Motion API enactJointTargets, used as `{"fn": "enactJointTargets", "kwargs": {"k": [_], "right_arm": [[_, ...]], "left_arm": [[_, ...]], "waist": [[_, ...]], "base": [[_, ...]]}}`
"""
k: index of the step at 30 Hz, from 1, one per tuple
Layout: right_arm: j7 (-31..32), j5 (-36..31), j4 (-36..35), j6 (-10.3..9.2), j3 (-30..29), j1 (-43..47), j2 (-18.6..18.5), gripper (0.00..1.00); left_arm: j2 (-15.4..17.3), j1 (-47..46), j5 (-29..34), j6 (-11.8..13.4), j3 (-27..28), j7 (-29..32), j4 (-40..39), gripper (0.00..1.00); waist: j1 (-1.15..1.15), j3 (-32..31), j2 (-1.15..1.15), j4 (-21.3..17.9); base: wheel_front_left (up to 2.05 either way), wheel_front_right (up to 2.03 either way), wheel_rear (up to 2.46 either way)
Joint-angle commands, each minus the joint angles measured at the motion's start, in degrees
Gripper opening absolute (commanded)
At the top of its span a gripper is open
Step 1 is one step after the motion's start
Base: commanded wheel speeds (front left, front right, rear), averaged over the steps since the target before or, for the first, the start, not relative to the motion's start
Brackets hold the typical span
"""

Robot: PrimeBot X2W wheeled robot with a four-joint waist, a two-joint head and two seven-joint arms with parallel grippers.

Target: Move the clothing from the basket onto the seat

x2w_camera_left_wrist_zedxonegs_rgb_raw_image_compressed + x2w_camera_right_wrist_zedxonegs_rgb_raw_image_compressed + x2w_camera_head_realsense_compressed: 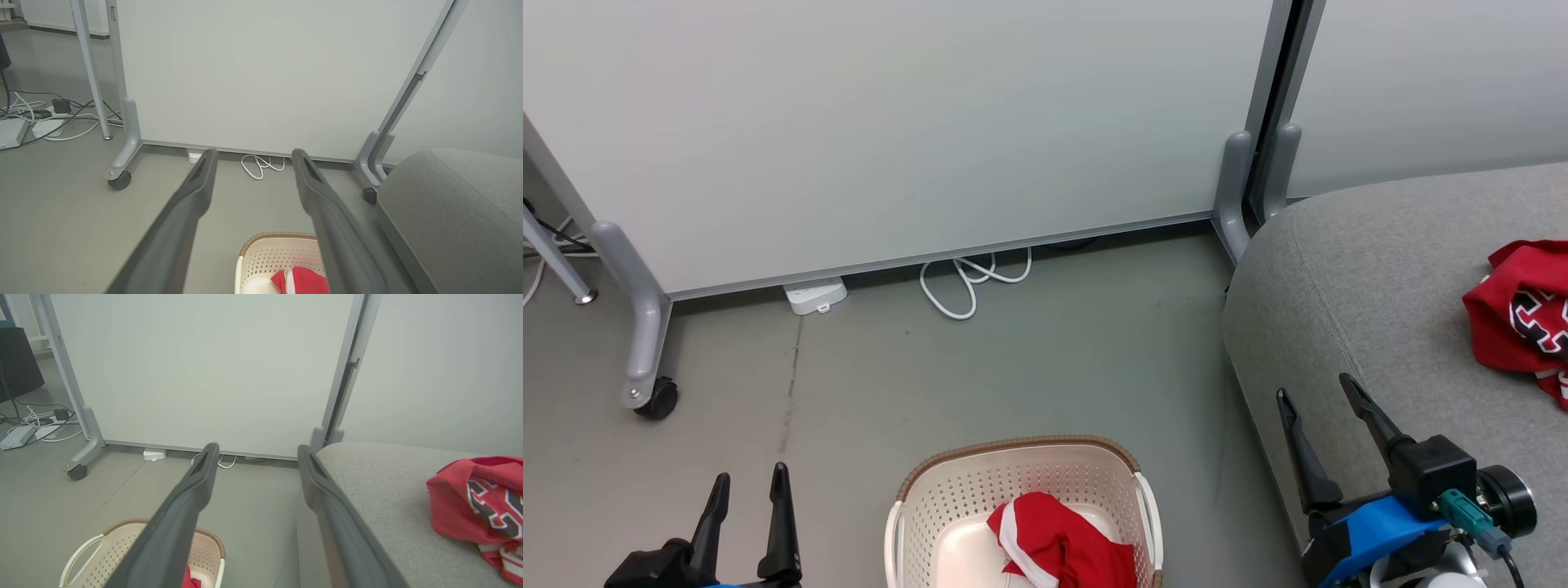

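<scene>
left gripper (750, 474): released, empty, above floor left of basket (1013, 445)
right gripper (1315, 385): released, empty, at seat (1356, 269) edge
red garment (1062, 539): in basket
lettered garment (1519, 314): on seat

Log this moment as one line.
left gripper: open, empty | right gripper: open, empty | lettered red garment: on seat | other red garment: in basket
</scene>
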Motion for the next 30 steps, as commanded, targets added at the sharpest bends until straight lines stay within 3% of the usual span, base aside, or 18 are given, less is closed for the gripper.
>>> {"fn": "enactJointTargets", "kwargs": {"k": [1,8,15,30], "right_arm": [[-0.4,0.3,0.0,0.01,0.2,0.5,0.1,1.00],[-0.4,0.3,-1.2,0.01,1.6,-1.3,0.1,1.00],[-0.2,-0.7,-4.5,0.01,4.3,-5.8,0.1,1.00],[-1.8,1.3,-13.4,0.01,8.8,-18.6,0.1,1.00]], "left_arm": [[0.4,0.4,0.0,-0.4,0.0,-0.3,0.2,1.00],[1.2,-0.4,-0.4,-0.4,-0.6,-0.3,0.5,1.00],[3.9,-5.2,-2.2,-0.4,-3.3,-0.3,2.9,1.00],[16.4,-23.8,-9.0,-0.4,-18.9,1.3,12.4,1.00]], "waist": [[0.00,0.2,-0.01,-0.3],[0.00,3.0,-0.01,-2.7],[0.00,12.4,-0.01,-7.3],[0.00,37.7,-0.01,-19.1]], "base": [[0.00,0.00,0.00],[0.00,0.00,0.00],[0.00,0.00,0.00],[0.00,0.00,0.00]]}}
